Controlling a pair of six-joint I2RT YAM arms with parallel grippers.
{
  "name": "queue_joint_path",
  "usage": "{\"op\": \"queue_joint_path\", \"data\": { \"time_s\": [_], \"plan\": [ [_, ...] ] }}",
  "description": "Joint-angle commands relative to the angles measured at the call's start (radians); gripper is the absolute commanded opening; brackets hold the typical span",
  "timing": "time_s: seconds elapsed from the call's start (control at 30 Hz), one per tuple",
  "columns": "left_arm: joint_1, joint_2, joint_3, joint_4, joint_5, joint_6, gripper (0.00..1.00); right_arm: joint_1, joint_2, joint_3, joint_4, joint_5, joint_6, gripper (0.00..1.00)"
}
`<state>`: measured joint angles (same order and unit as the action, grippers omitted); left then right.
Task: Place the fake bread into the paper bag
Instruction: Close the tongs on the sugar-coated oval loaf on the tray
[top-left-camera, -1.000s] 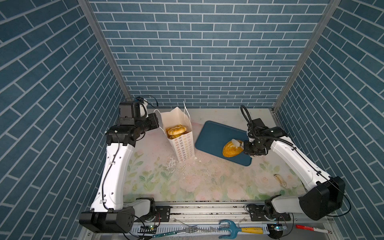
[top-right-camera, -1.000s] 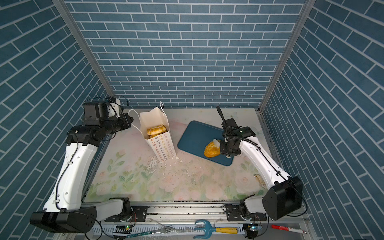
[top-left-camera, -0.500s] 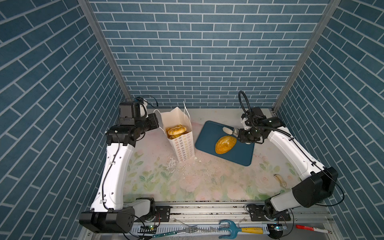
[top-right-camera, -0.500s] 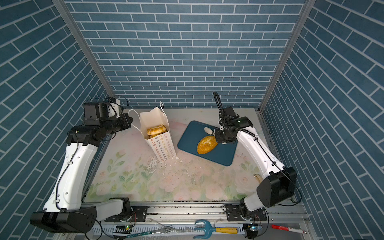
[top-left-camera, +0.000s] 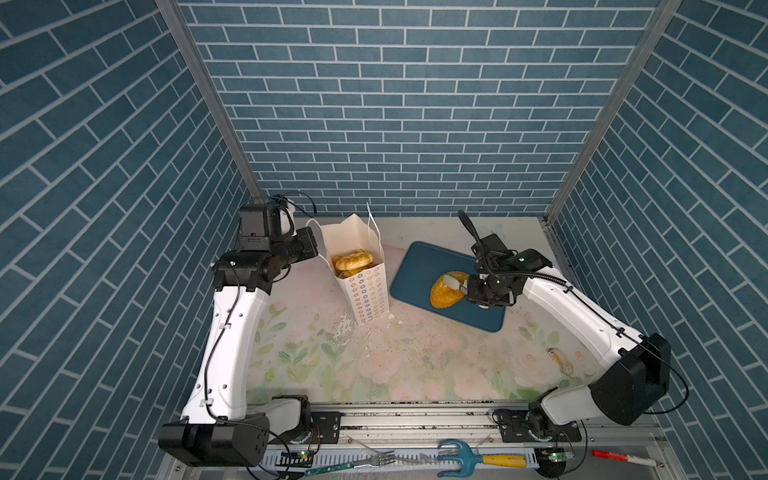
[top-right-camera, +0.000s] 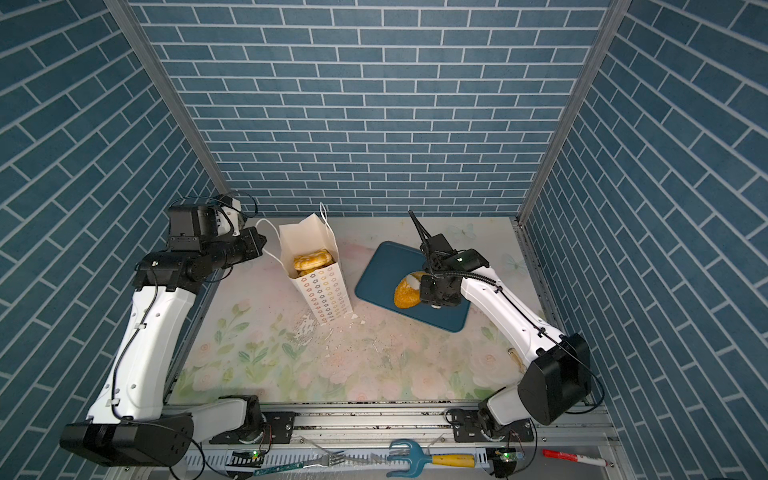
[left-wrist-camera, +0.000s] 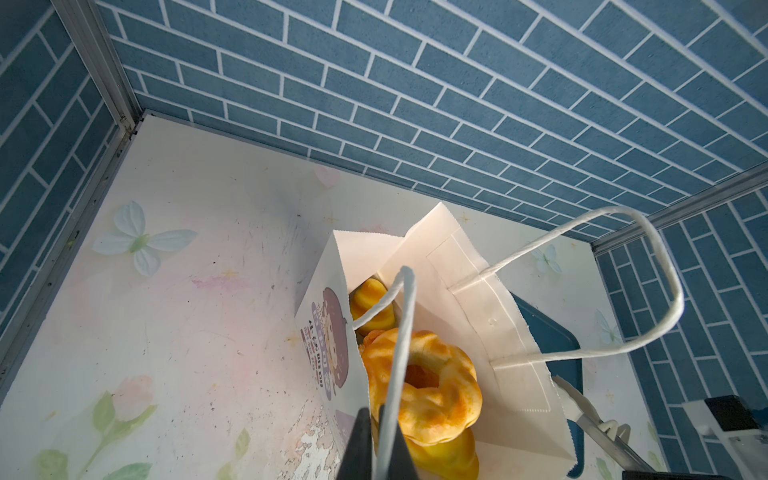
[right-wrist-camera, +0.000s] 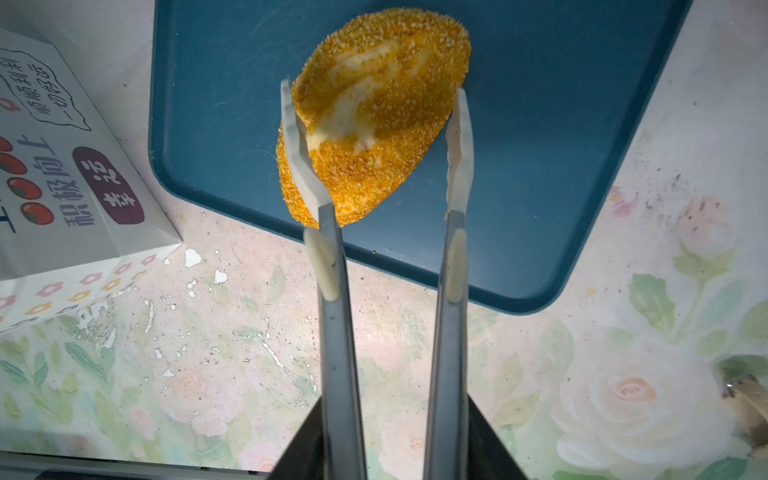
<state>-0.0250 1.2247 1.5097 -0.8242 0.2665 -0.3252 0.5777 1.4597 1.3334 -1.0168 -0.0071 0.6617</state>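
The paper bag (top-left-camera: 365, 286) (top-right-camera: 328, 295) stands upright at the back left of the mat, with golden fake bread pieces (top-left-camera: 351, 259) (left-wrist-camera: 424, 386) piled inside to near its mouth. My left gripper (left-wrist-camera: 378, 444) (top-left-camera: 311, 245) is shut on the near cord handle (left-wrist-camera: 399, 332), beside the bag's left wall. A large oval seeded loaf (top-left-camera: 442, 293) (right-wrist-camera: 365, 174) lies tilted on the dark blue tray (top-left-camera: 424, 262) (right-wrist-camera: 540, 166). My right gripper (right-wrist-camera: 374, 91) (top-left-camera: 455, 283) straddles it, both long fingers (right-wrist-camera: 297, 137) against its sides.
Blue brick walls close in the left, back and right. A small brownish object (top-left-camera: 561, 361) lies on the floral mat at front right. On the front rail lie a fork (top-left-camera: 374, 459), a blue hand rake (top-left-camera: 461, 457) and a red pen (top-left-camera: 619, 455).
The right arm swung back off the loaf, then came over it again; the loaf now sits a little further left on the tray. The left arm and bag have not moved.
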Motion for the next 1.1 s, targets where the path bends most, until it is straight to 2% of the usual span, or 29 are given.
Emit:
{"op": "queue_joint_path", "data": {
  "time_s": [0.0, 0.1, 0.27, 0.4, 0.53, 0.67, 0.8, 1.0, 1.07],
  "plan": [
    [-0.003, -0.018, -0.011, 0.002, -0.003, 0.008, 0.08, 0.014, 0.025, -0.001, 0.080, -0.016, 0.077, 0.46],
    [-0.001, -0.023, -0.010, -0.004, -0.009, 0.013, 0.08, 0.015, 0.049, 0.009, 0.090, -0.021, 0.071, 0.46],
    [0.000, -0.028, -0.014, 0.000, -0.005, 0.010, 0.08, -0.016, 0.082, 0.026, 0.049, -0.017, -0.012, 0.46],
    [0.000, -0.030, -0.014, -0.001, -0.006, 0.012, 0.08, -0.068, 0.099, 0.032, -0.023, -0.039, -0.178, 0.44],
    [0.001, -0.034, -0.013, -0.005, -0.006, 0.012, 0.08, -0.082, 0.114, 0.076, -0.130, 0.074, -0.321, 0.43],
    [0.002, -0.035, -0.018, -0.003, -0.010, 0.012, 0.08, -0.115, 0.088, 0.093, -0.141, 0.069, -0.387, 0.43],
    [0.002, -0.033, -0.018, -0.001, -0.010, 0.008, 0.08, -0.118, 0.082, 0.131, -0.153, 0.055, -0.358, 0.45],
    [0.002, -0.029, -0.022, 0.005, -0.009, 0.006, 0.08, -0.106, 0.048, 0.122, -0.107, 0.021, -0.173, 0.46],
    [0.002, -0.030, -0.026, 0.008, -0.006, 0.004, 0.08, -0.091, 0.046, 0.106, -0.091, 0.045, -0.127, 0.46]
  ]
}}
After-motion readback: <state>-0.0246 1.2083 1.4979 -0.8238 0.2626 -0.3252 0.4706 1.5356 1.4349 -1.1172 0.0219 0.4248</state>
